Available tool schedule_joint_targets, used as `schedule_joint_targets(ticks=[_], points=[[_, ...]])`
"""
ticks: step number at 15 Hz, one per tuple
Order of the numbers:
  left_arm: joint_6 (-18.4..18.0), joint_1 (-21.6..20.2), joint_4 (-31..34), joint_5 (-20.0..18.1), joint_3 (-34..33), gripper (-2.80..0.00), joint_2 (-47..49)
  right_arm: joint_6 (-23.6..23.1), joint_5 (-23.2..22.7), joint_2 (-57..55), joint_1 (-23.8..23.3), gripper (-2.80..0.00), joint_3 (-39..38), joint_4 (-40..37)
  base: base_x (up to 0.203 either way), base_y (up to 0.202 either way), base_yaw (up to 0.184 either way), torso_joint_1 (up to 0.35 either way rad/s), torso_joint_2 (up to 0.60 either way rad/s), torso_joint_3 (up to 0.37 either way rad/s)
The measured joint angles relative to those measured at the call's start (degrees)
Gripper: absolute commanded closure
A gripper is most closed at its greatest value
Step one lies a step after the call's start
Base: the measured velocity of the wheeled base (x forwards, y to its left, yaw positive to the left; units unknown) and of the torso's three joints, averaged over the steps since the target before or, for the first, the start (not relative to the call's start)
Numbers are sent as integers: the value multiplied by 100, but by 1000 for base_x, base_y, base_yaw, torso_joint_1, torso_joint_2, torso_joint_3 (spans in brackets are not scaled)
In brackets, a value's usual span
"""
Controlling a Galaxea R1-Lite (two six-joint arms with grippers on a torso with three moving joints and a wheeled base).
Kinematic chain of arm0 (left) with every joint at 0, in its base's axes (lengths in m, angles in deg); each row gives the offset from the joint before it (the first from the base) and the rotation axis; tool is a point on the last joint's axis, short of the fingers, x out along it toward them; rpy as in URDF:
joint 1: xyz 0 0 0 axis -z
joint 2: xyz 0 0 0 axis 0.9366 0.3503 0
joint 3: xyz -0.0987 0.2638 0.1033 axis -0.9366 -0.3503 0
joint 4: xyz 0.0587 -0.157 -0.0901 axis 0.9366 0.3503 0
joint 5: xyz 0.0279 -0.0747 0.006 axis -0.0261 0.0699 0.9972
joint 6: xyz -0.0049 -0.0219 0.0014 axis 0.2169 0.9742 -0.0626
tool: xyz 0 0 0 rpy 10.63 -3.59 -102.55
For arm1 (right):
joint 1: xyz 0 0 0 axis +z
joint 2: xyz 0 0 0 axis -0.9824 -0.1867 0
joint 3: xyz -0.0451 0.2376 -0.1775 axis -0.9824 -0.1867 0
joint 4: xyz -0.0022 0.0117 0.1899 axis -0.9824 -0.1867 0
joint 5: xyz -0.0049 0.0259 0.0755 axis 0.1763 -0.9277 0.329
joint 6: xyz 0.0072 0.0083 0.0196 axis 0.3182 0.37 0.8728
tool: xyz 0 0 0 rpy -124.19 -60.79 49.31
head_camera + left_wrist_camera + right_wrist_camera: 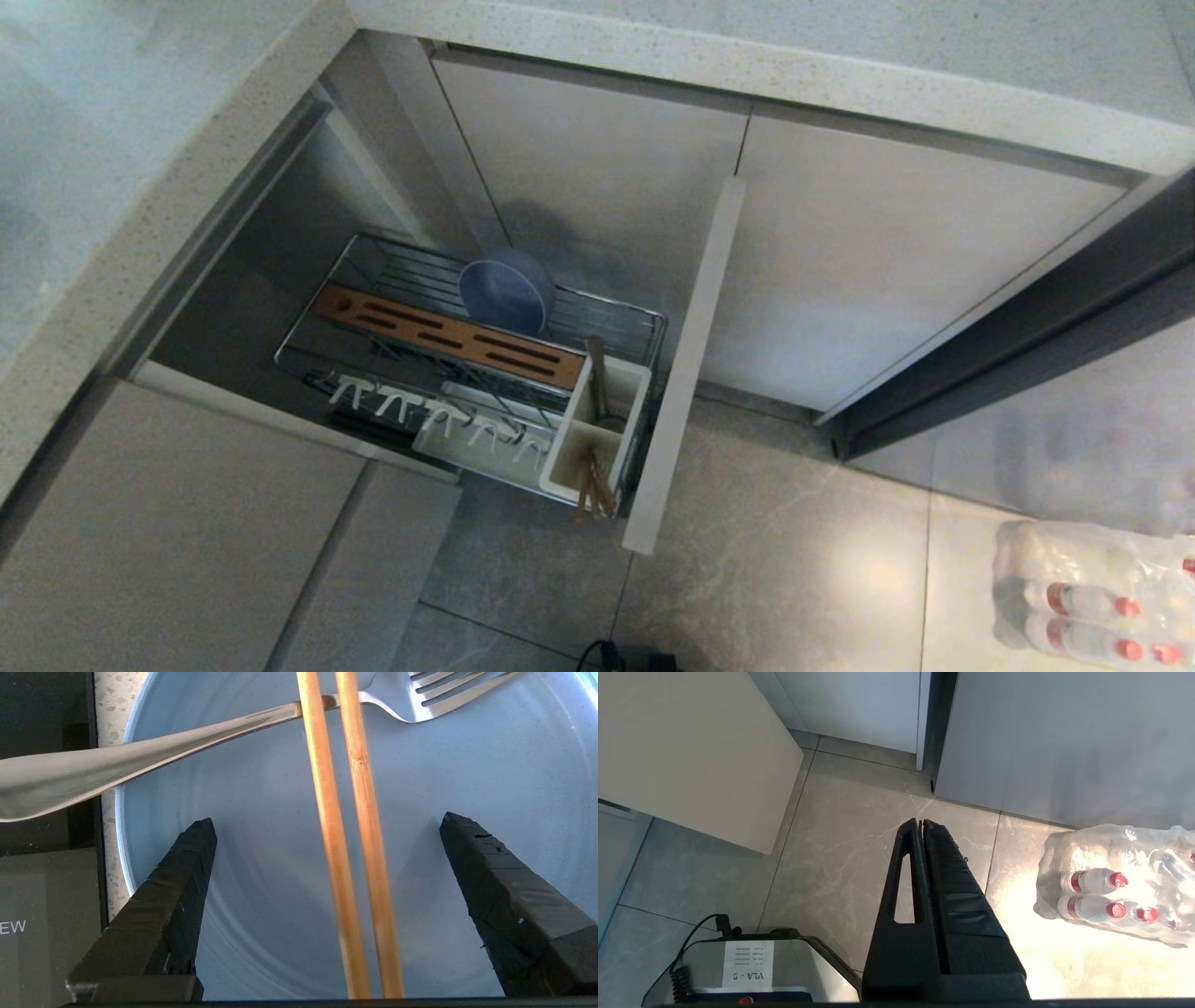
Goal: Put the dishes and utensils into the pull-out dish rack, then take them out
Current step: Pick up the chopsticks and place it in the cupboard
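Observation:
In the left wrist view my left gripper [327, 817] hangs open just above a light-blue plate [261, 868]. A pair of wooden chopsticks [362, 812] lies on the plate and runs between the spread fingers, which touch neither stick. Under the chopsticks a silver fork [187, 732] lies crosswise, its handle reaching past the rim. The head view shows the pull-out dish rack [373, 271] drawn out, with a blue-grey bowl [507, 291] on edge at its back. Neither arm shows there. My right gripper [921, 822] is shut and empty over the floor.
The rack's white caddy [635, 392] holds wooden sticks [594, 485], and its beige front panel [686, 373] juts into the room. The plate sits on a speckled counter [110, 718] beside a dark glass panel [42, 882]. A wrapped pack of bottles [1092, 597] lies on the floor.

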Motion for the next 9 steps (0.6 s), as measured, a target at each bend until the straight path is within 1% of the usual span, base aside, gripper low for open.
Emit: schedule_joint_targets(ticks=[2, 3, 4, 9], points=[[0, -4, 2, -3, -4, -280, 0, -2, 0, 0, 0, 0, 0, 0, 0, 0, 0, 0, 0, 0], [-5, -6, 2, 0, -20, -259, -2, -2, 2, 0, 0, 0, 0, 0, 0, 0, 0, 0, 0, 0], [-9, -9, -2, -2, -34, 0, -4, -1, 1, 0, 0, 0, 0, 0, 0, 0, 0, 0, 0, 0], [-13, -4, 16, -4, -48, 0, -17, 0, 2, 0, 0, 0, 0, 0, 0, 0, 0, 0, 0, 0]])
